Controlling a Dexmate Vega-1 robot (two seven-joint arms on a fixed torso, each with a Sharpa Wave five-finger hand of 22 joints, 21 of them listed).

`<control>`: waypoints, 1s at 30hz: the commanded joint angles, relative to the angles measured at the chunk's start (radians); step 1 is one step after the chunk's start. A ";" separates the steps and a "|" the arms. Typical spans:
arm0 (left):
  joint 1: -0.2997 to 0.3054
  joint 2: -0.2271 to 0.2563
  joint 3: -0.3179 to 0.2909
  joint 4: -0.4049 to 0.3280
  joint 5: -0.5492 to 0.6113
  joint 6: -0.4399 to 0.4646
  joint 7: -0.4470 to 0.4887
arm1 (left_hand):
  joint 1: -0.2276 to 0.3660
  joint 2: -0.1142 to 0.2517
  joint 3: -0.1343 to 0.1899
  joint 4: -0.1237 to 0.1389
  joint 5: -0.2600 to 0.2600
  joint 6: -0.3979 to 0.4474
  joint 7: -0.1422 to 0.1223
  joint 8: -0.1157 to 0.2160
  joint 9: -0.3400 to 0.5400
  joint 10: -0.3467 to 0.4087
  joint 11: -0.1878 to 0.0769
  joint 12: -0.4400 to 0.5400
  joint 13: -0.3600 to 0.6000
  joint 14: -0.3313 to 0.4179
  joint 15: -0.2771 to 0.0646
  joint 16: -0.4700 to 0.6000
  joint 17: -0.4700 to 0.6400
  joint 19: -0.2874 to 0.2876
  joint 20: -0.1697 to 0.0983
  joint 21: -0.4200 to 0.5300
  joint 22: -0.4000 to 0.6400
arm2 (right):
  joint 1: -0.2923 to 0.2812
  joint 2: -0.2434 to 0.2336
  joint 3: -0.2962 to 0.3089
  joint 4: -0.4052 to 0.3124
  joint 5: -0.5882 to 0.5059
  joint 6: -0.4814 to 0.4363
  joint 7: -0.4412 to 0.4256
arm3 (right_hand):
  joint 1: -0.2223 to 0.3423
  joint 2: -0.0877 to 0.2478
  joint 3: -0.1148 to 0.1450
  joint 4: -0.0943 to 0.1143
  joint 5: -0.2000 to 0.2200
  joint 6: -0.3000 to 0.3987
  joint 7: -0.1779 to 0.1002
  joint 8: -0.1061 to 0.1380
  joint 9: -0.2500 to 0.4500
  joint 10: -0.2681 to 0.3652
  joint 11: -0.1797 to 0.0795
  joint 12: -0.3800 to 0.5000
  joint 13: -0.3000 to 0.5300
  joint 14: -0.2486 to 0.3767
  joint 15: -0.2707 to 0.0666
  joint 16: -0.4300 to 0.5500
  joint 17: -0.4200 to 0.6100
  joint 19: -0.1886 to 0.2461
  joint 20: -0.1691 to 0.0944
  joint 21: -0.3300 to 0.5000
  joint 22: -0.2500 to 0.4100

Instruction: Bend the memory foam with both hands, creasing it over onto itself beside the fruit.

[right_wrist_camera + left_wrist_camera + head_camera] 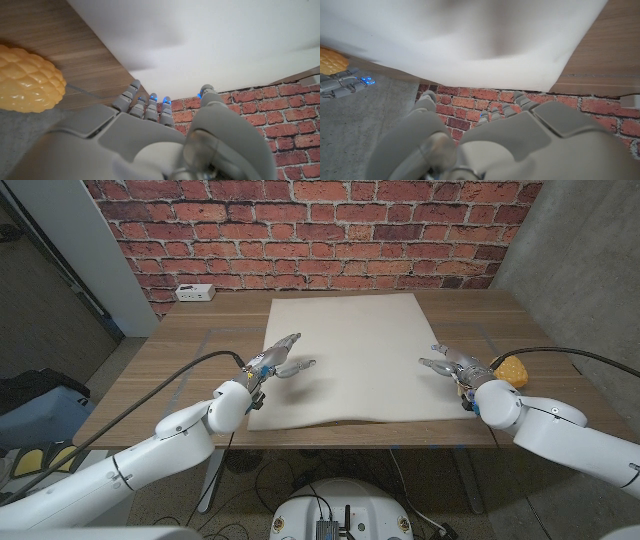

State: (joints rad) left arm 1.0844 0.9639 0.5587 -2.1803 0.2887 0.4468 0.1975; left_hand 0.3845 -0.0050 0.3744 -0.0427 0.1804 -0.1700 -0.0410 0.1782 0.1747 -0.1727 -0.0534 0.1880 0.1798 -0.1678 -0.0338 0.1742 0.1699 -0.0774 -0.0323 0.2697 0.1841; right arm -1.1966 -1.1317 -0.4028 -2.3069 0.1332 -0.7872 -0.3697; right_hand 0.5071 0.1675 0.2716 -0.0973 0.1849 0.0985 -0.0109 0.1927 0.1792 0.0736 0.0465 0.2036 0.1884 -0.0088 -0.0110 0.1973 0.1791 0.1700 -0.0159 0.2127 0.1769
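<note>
On the wooden table point(180, 350), both hands point(277, 362) point(452, 366) spread, empty, over foam point(350, 350).

A red brick wall point(310, 225) stands behind the wooden table point(190, 355); a grey concrete wall point(590, 260) rises at the right, grey floor point(60, 345) left.

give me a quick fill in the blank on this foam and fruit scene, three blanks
1. The cream-white memory foam sheet lies ____ on the wooden table, not yet folded.
2. The yellow bumpy fruit sits beside the robot's ____ hand.
3. The left hand is over the sheet's ____ edge.

Missing words: flat; right; left
</note>
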 commanded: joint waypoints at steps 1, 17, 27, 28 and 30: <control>0.052 0.029 0.006 -0.076 0.069 0.056 -0.013 | 0.001 -0.012 -0.006 -0.001 0.004 -0.043 0.002 -0.003 0.002 -0.049 -0.003 -0.001 0.005 -0.059 -0.003 -0.001 0.003 -0.011 -0.040 -0.005 0.001 | -0.067 -0.053 0.007 -0.083 -0.025 -0.072 -0.031 | 0.010 0.000 0.004 -0.007 0.007 0.007 0.002 0.005 0.005 0.010 -0.006 0.003 0.002 0.007 0.000 0.005 0.004 0.014 0.000 0.003 0.002; 0.099 0.060 0.037 -0.167 0.200 0.167 -0.057 | 0.001 -0.021 -0.015 -0.009 0.008 -0.059 -0.001 -0.003 0.003 -0.056 -0.014 0.002 0.006 -0.062 -0.010 0.002 0.003 -0.004 -0.034 -0.007 0.001 | -0.075 -0.087 -0.035 -0.157 -0.075 -0.183 -0.038 | 0.031 -0.003 0.016 -0.024 0.010 0.033 -0.009 0.011 0.006 0.025 -0.012 0.004 0.001 0.022 -0.009 0.005 0.002 0.025 0.000 0.004 0.002; 0.121 0.089 0.045 -0.221 0.240 0.243 -0.126 | 0.008 -0.024 -0.019 -0.019 0.011 -0.075 0.012 -0.003 0.003 -0.055 -0.020 0.006 0.006 -0.052 -0.005 0.006 0.003 0.018 -0.017 -0.003 0.001 | -0.097 -0.096 -0.055 -0.193 -0.085 -0.245 -0.057 | 0.040 -0.005 0.021 -0.032 0.009 0.027 -0.016 0.006 0.006 0.024 -0.021 0.001 0.001 0.025 -0.012 0.004 0.001 0.030 0.002 0.004 0.001; 0.122 0.093 0.047 -0.227 0.247 0.252 -0.133 | 0.009 -0.025 -0.019 -0.020 0.011 -0.076 0.013 -0.003 0.003 -0.055 -0.021 0.006 0.006 -0.052 -0.005 0.006 0.003 0.019 -0.018 -0.003 0.001 | -0.100 -0.097 -0.054 -0.197 -0.082 -0.253 -0.057 | 0.042 -0.007 0.021 -0.034 0.009 0.027 -0.014 0.006 0.006 0.023 -0.021 0.000 0.001 0.025 -0.011 0.003 0.001 0.031 0.005 0.004 0.001; 0.121 0.099 0.050 -0.236 0.258 0.265 -0.147 | 0.009 -0.026 -0.020 -0.021 0.011 -0.077 0.013 -0.002 0.003 -0.053 -0.021 0.007 0.006 -0.050 -0.004 0.007 0.003 0.020 -0.018 -0.004 0.000 | -0.115 -0.104 -0.042 -0.201 -0.069 -0.253 -0.058 | 0.043 -0.009 0.021 -0.035 0.008 0.026 -0.014 0.005 0.006 0.021 -0.023 -0.001 0.001 0.025 -0.010 0.002 0.001 0.031 0.006 0.003 0.001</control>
State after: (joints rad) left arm 1.1868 1.0317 0.5957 -2.3589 0.4909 0.6363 0.1130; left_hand 0.3939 -0.0221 0.3536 -0.0581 0.1854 -0.1720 -0.0316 0.1782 0.1746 -0.1689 -0.0679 0.1880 0.1840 -0.1678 -0.0338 0.1742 0.1698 -0.0661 -0.0359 0.2621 0.1812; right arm -1.2780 -1.2184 -0.4446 -2.4725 0.0646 -0.9577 -0.4093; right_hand 0.5413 0.1621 0.2902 -0.1255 0.1888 0.1217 -0.0233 0.1967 0.1841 0.0913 0.0286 0.2036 0.1862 0.0091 -0.0178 0.1973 0.1781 0.1934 -0.0105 0.2127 0.1770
